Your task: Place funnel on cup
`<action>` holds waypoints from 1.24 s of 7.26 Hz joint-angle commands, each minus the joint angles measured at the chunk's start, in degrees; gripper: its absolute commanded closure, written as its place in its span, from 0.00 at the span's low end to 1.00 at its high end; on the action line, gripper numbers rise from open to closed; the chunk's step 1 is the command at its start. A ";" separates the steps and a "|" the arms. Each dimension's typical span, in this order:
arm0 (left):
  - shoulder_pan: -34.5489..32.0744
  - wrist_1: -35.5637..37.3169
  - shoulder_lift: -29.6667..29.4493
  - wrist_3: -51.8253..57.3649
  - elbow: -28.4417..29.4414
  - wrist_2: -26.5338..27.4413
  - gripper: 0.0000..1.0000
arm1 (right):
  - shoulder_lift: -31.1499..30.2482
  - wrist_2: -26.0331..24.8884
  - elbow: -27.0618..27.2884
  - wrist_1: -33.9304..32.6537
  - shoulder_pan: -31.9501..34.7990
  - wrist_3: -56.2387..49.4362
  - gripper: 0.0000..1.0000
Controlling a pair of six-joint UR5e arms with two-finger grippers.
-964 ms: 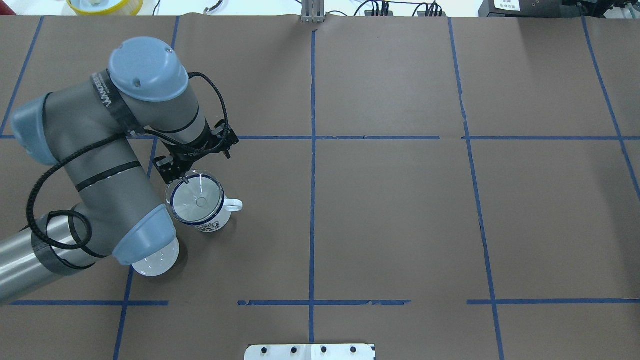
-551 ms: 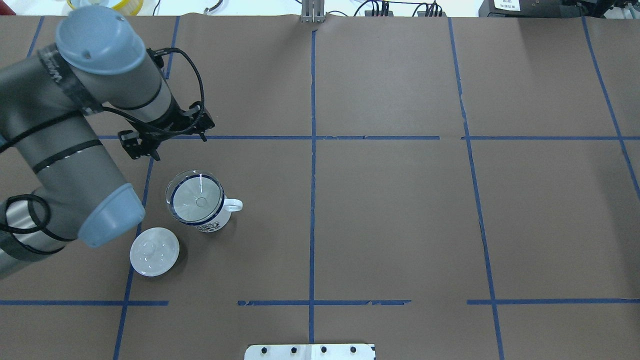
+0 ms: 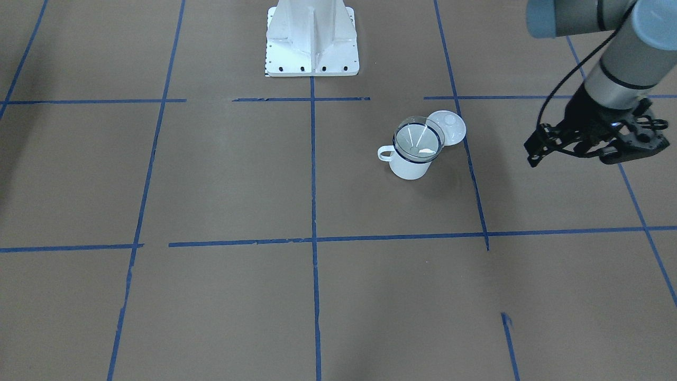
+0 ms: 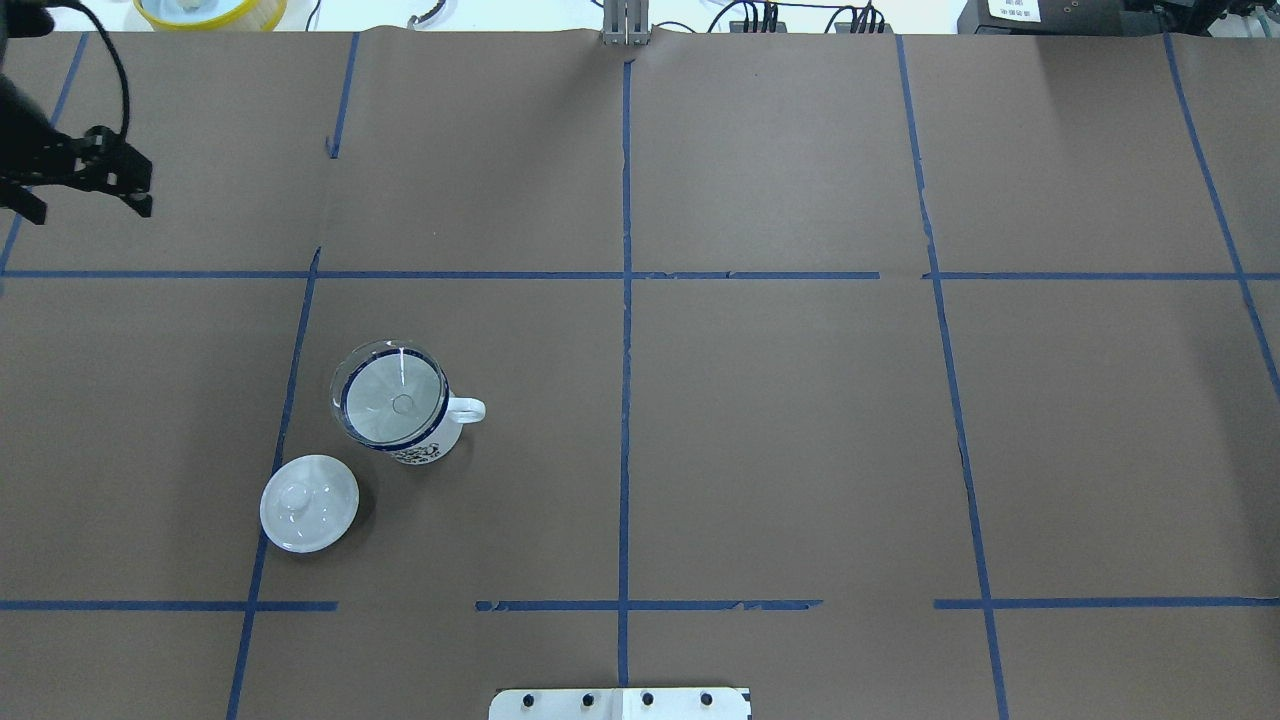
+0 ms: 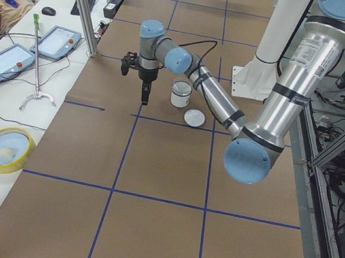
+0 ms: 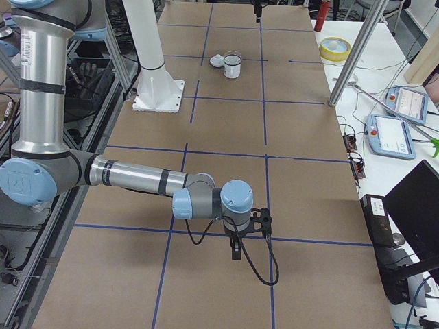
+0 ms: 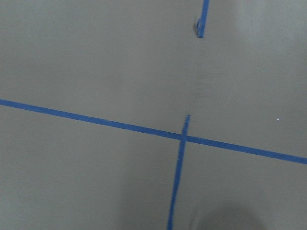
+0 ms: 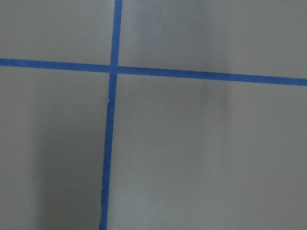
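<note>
The transparent funnel (image 4: 392, 398) sits in the mouth of the white, blue-rimmed cup (image 4: 425, 443), which stands upright with its handle to the right. Both show in the front view, funnel (image 3: 418, 140) on cup (image 3: 407, 165), and small in the left view (image 5: 180, 94). My left gripper (image 4: 90, 205) is open and empty, raised at the far left, well away from the cup; it also shows in the front view (image 3: 574, 157). My right gripper (image 6: 235, 250) shows only in the right side view, far from the cup; it is open.
A round white knobbed lid (image 4: 309, 503) lies on the table just left of and nearer than the cup. The robot's white base (image 3: 312, 37) stands at the table's near edge. A yellow-rimmed dish (image 4: 210, 10) sits beyond the far edge. Both wrist views show only brown paper and blue tape.
My left arm has pulled away from the cup, up and to the far left, uncovering the lid. The funnel stays on the cup, which has not moved.
</note>
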 commanded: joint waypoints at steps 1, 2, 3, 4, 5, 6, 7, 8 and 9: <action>-8.62 -9.67 10.73 13.76 1.63 -3.17 0.00 | 0.00 0.05 0.00 0.00 0.00 0.00 0.00; -14.32 -11.55 15.74 23.83 2.25 -3.35 0.00 | 0.00 0.05 0.00 0.00 0.00 0.00 0.00; -20.73 -11.31 16.22 32.54 5.12 -3.70 0.00 | 0.00 -0.04 0.00 0.00 0.00 0.00 0.00; -24.97 -10.61 16.23 38.03 6.63 -3.79 0.00 | 0.00 0.04 0.00 0.00 0.00 0.00 0.00; -25.01 -10.08 15.97 38.17 7.78 -3.79 0.00 | 0.00 0.05 0.00 0.00 0.00 0.00 0.00; -25.01 -9.46 16.05 37.99 8.22 -5.36 0.00 | 0.00 -0.04 0.00 0.00 0.00 0.00 0.00; -25.01 -9.37 16.05 37.91 7.88 -7.29 0.00 | 0.00 0.04 0.00 0.00 0.00 0.00 0.00; -24.93 -9.20 17.18 37.12 8.14 -10.53 0.00 | 0.00 0.05 0.00 0.00 0.00 0.00 0.00; -24.92 -9.63 20.33 37.11 8.05 -11.17 0.00 | 0.00 0.05 0.00 0.00 0.00 0.00 0.00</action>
